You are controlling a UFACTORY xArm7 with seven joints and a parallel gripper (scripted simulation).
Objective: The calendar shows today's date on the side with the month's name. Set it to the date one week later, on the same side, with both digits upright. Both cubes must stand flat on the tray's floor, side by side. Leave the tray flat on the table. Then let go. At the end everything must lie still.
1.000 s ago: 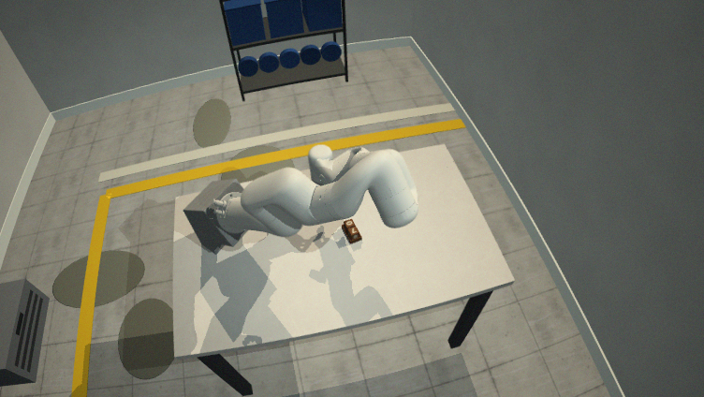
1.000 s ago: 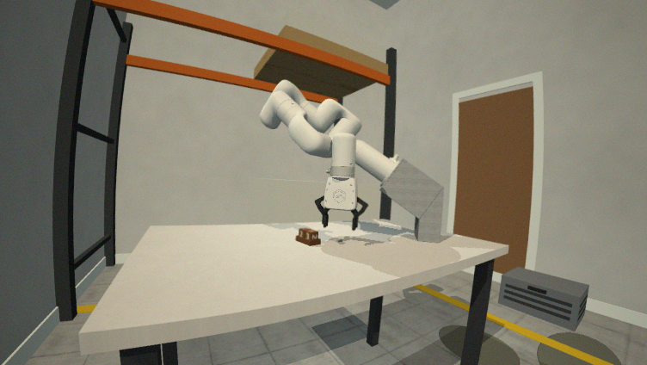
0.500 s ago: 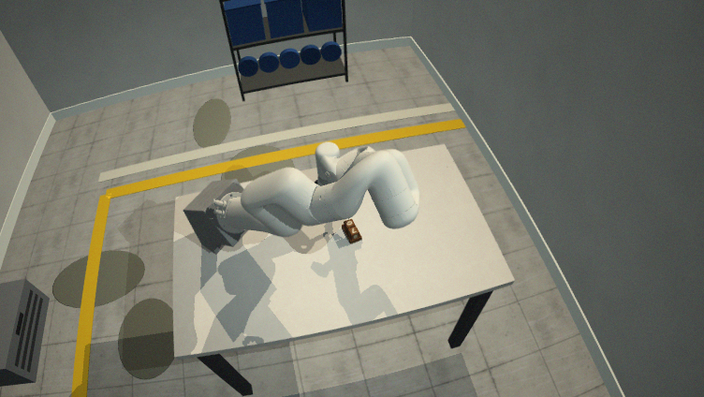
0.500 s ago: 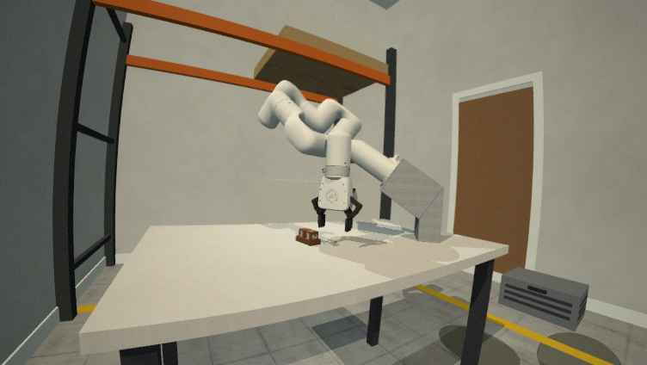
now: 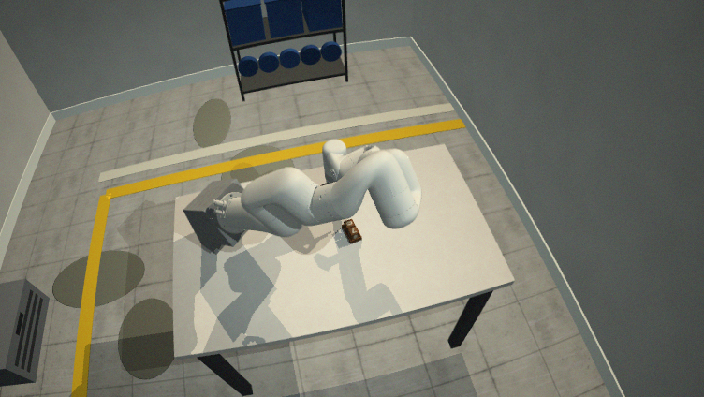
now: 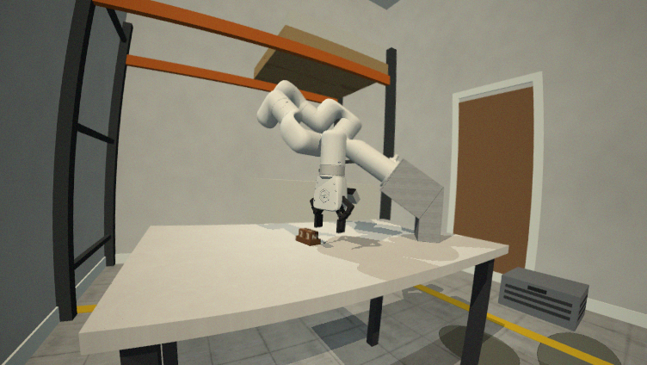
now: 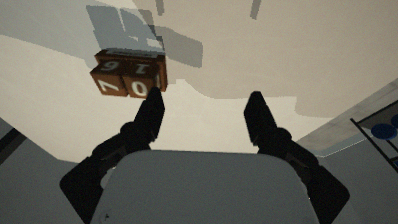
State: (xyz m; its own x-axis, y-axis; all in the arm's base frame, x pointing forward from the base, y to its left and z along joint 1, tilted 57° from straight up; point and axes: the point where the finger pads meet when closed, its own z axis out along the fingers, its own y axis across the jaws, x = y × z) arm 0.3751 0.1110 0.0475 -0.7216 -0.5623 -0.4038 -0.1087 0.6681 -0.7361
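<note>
Gripper (image 6: 329, 225) (image 7: 205, 100) wide, nothing held, near cubes (image 7: 126, 77). Centre over one cube before lowering; keep fingertips off its neighbour and tray (image 6: 307, 242) (image 7: 163, 75).

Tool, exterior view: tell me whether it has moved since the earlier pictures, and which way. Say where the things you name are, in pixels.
Yes. The tool (image 6: 329, 225) (image 7: 205, 100) has shifted toward the left of the exterior view, closer to the calendar (image 5: 352, 231) (image 6: 308, 238) (image 7: 131, 81), which has stayed put.
</note>
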